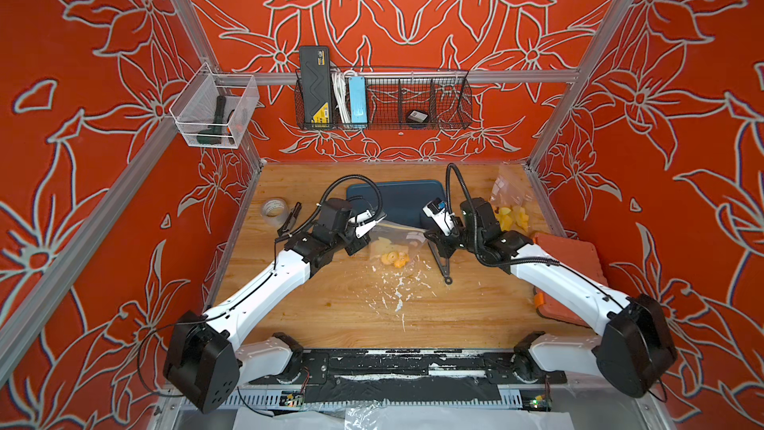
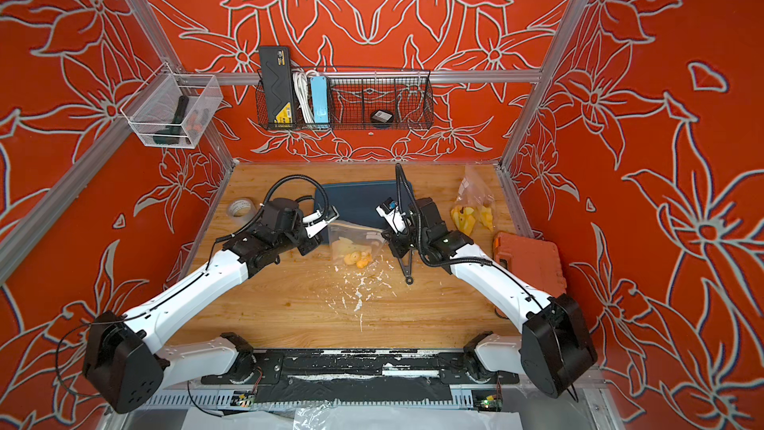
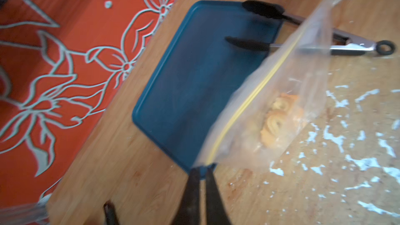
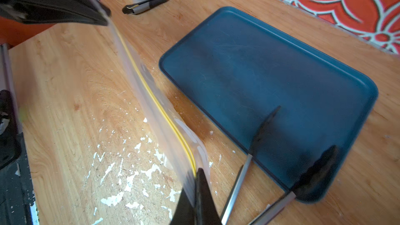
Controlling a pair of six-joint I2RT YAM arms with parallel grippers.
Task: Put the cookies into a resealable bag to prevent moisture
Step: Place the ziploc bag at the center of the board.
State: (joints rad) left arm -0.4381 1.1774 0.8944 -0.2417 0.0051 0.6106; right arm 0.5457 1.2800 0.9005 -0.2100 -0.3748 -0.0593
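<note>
**A:** Where are our cookies [image 1: 395, 259]?

**B:** They are in the bag [image 1: 397, 237], down at the bottom. We see them in both top views. The bag is stretched between our two arms, over the table [image 1: 351, 308], at the near edge of the tray [image 1: 397, 196].

**A:** Who holds it?

**B:** Our right end effector [image 4: 198, 175] is pressed together on one top corner, where the yellow zip [image 4: 152, 96] ends. Our left end effector [image 3: 202, 169] is at the other corner. We see a thin gap between its fingers [image 3: 190, 191]. The picture is blurry, so we cannot tell if it grips the bag.

**A:** What can go wrong?

**B:** If the left side lets go, we think the bag swings down from one corner. Then the cookies can slide, bump and break.

**A:** Can they fall out?

**B:** We cannot tell if the zip is shut all the way. Near the right corner it looks like two lines. If it is open there and the bag tips, cookies can spill on the table.

**A:** Anything else?

**B:** The tongs [image 3: 357, 49] lie just beside the bag, with their tips on the tray. A falling bag can land on them. And if we pull the corners too hard, the thin plastic can slip out of the right grip.
</note>
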